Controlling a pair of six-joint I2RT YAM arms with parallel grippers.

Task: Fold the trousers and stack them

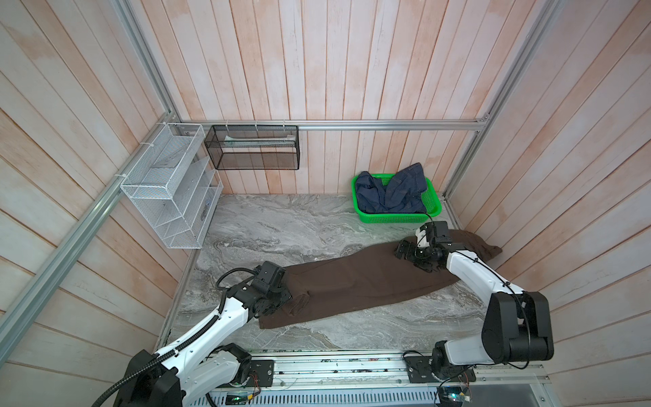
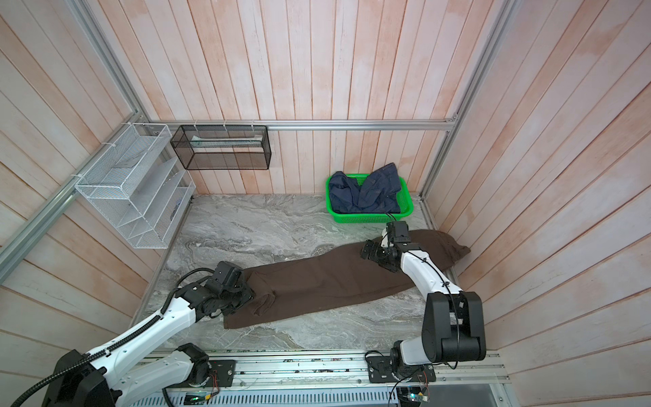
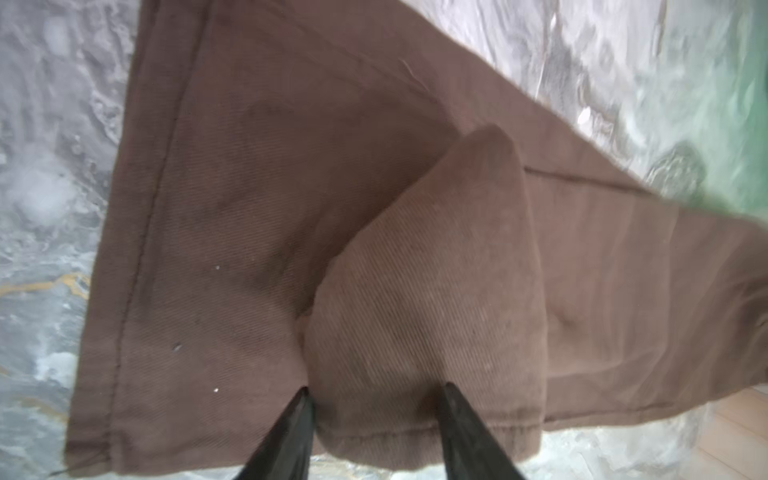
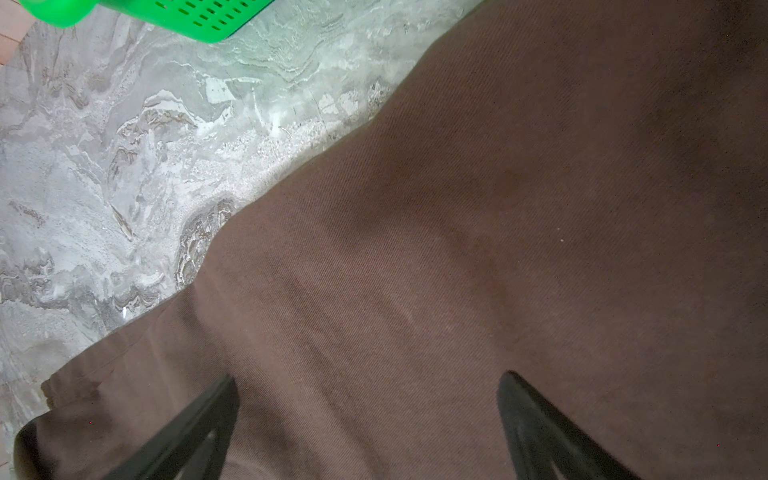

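Observation:
The dark brown trousers (image 1: 370, 282) (image 2: 327, 282) lie stretched across the marble table, leg hems at the left and the wider end at the right. At the left end my left gripper (image 1: 286, 301) (image 2: 252, 297) (image 3: 376, 390) is closing on a raised fold of the trousers (image 3: 436, 270) by the hem; the fabric bulges up between the two fingers. My right gripper (image 1: 413, 260) (image 2: 377, 260) (image 4: 370, 378) stands open just over the right part of the trousers (image 4: 498, 208), with flat cloth beneath and nothing between its fingers.
A green basket (image 1: 435, 208) (image 2: 408, 208) (image 4: 208, 20) holding a navy denim garment (image 1: 391, 193) stands at the back right, close behind the right gripper. A white wire rack (image 1: 169, 190) and a black mesh basket (image 1: 252, 148) hang on the walls at the back left. Marble table (image 1: 281, 225).

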